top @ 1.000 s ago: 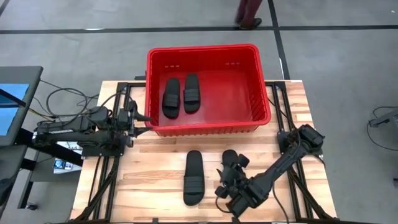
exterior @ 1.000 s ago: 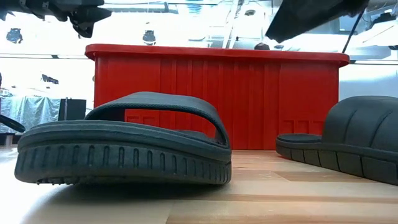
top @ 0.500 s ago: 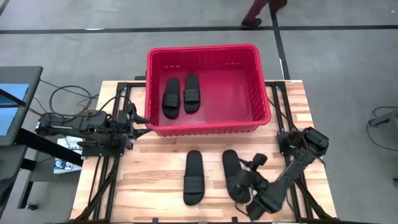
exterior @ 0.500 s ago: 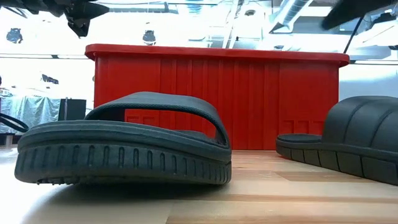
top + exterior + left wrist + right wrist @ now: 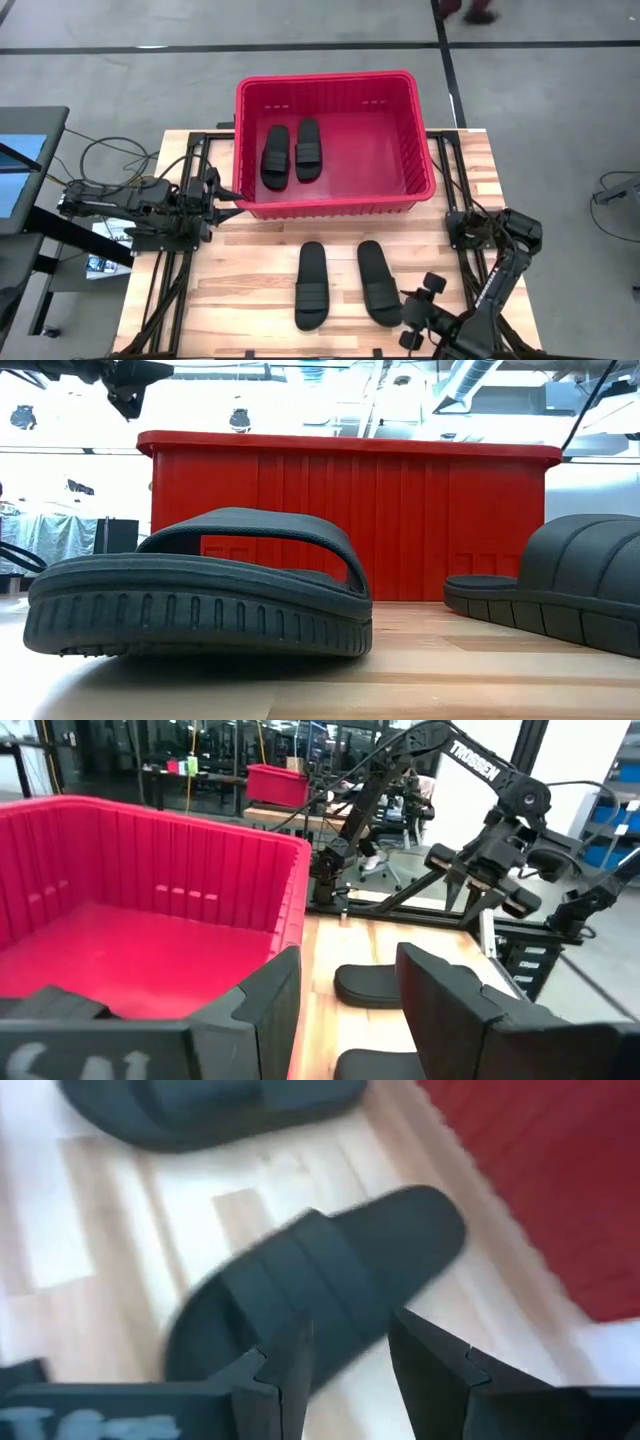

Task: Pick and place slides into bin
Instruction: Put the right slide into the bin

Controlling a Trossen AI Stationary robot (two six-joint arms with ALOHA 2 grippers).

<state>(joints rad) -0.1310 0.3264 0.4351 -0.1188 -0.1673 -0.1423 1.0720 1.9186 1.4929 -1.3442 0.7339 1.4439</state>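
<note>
Two black slides point(image 5: 275, 155) point(image 5: 308, 148) lie side by side, soles down, on the floor of the red bin point(image 5: 335, 78). Two more slides lie soles down on the wooden table in front of the bin: a left one point(image 5: 311, 285) point(image 5: 200, 600) and a right one point(image 5: 378, 282) point(image 5: 560, 580). My right gripper point(image 5: 420, 300) is open and empty, near the table's near right corner, just right of the right slide point(image 5: 310, 1270). My left gripper point(image 5: 232, 194) point(image 5: 348, 955) is open and empty, beside the bin's near left corner.
The bin stands at the table's far middle, and its right half holds nothing. Black frame rails run along both table sides point(image 5: 180, 270). A desk with a screen point(image 5: 20, 160) and cables stands left of the table. A person's foot point(image 5: 480, 12) shows on the floor beyond.
My right gripper has drawn back from over the right slide toward the table's near right corner, leaving the slide uncovered and lying where it was. My left arm has barely moved. The person beyond the table has walked to the right.
</note>
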